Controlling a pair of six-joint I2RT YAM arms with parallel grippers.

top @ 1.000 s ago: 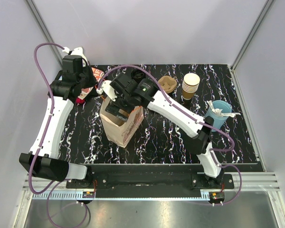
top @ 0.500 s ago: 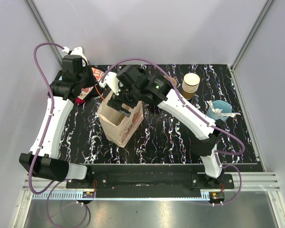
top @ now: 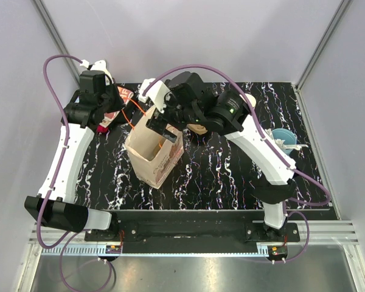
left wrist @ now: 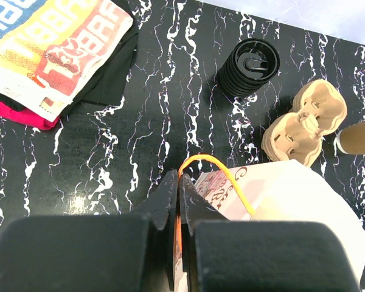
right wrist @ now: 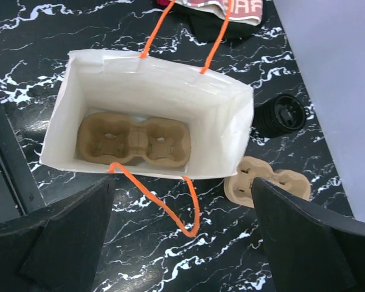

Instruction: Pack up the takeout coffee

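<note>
No view shows the takeout coffee with its black lid. A white paper bag [top: 153, 157] stands open on the black marbled table. My left gripper [top: 123, 111] is shut on one of its orange handles [left wrist: 222, 165]; in the left wrist view the gripper [left wrist: 178, 182] pinches the cord beside the bag [left wrist: 292, 194]. My right gripper [top: 162, 125] hovers above the bag's mouth, wide open and empty [right wrist: 182, 225]. The right wrist view looks down into the bag [right wrist: 152, 91], where a brown pulp cup carrier [right wrist: 134, 139] lies on the bottom.
A second pulp carrier [right wrist: 267, 185] lies on the table beside the bag. A stack of black lids [left wrist: 248, 66] stands behind it. Folded printed cloths lie at the far left. A light blue cup [top: 286, 139] stands at the right.
My right gripper has risen out of the bag's mouth and drawn back toward the far side. The left gripper and the bag have stayed put.
</note>
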